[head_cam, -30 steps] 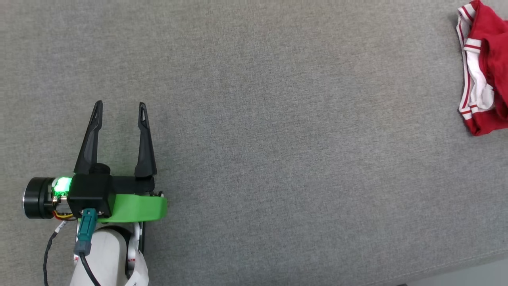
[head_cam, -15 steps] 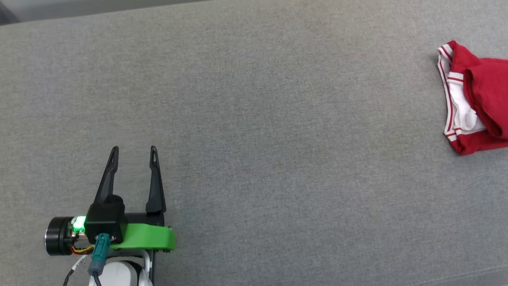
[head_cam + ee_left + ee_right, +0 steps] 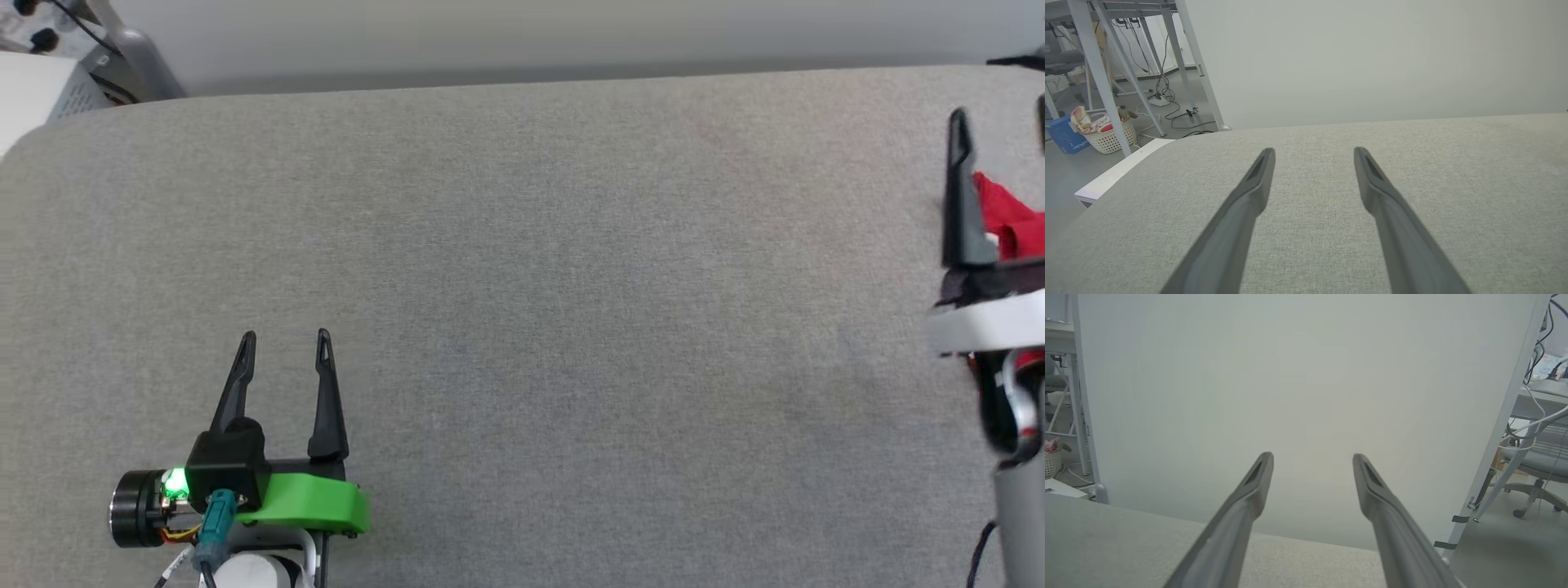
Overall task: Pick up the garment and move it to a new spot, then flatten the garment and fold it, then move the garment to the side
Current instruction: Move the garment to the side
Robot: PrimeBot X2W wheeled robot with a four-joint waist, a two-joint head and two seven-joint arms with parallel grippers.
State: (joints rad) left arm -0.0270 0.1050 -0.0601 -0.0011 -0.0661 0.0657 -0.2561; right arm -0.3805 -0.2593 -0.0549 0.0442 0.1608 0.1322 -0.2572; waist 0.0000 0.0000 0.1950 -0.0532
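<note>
From the head view, we saw a wide grey fabric surface (image 3: 571, 286) stretching across the frame. The left gripper (image 3: 286, 336) sat at the lower left over the bare cloth, its two dark fingers spread apart with nothing between them. At the far right edge was the right gripper (image 3: 1000, 122), cut off by the frame, and its one fully visible finger stood upright. The garment (image 3: 1008, 216) lay on the surface just behind that finger, a small red bunch with a touch of white, mostly hidden. We could not tell whether the gripper touched it.

From the left wrist view, we looked along the left fingers (image 3: 1249, 196), spread wide above the grey cloth and holding nothing. Beyond the surface's far edge stood a plain pale wall (image 3: 1372, 61). To the left were metal frame legs (image 3: 1098, 73), loose cables (image 3: 1167, 94) on the floor and a white basket (image 3: 1110, 134).

From the right wrist view, the right fingers (image 3: 1245, 498) were likewise parted and empty, pointing past the surface's edge at a white panel (image 3: 1290, 396). An office chair (image 3: 1535, 465) stood at the right.
</note>
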